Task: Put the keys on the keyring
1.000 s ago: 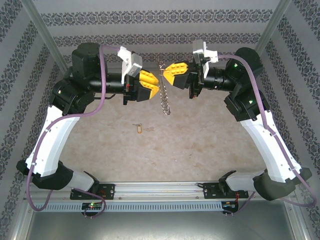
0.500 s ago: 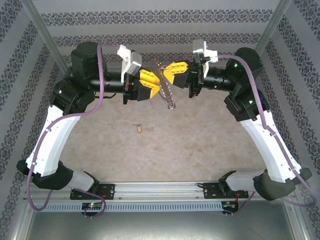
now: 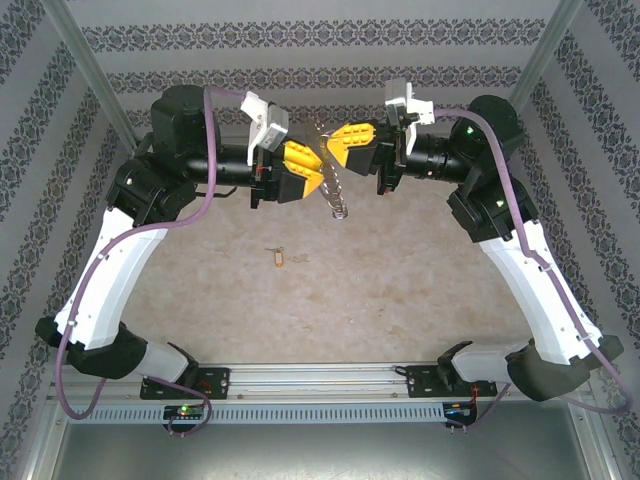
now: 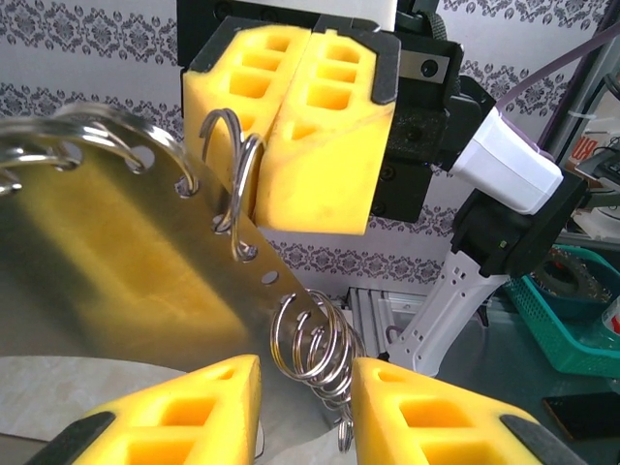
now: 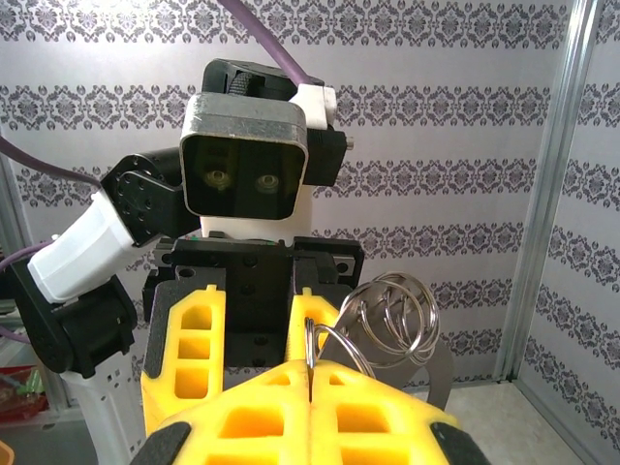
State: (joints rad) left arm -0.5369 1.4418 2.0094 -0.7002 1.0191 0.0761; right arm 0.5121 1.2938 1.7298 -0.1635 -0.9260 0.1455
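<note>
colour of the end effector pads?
Yellow foam-like pads with rectangular cut-outs, on black mounts. Clearest in the left wrist view.
</note>
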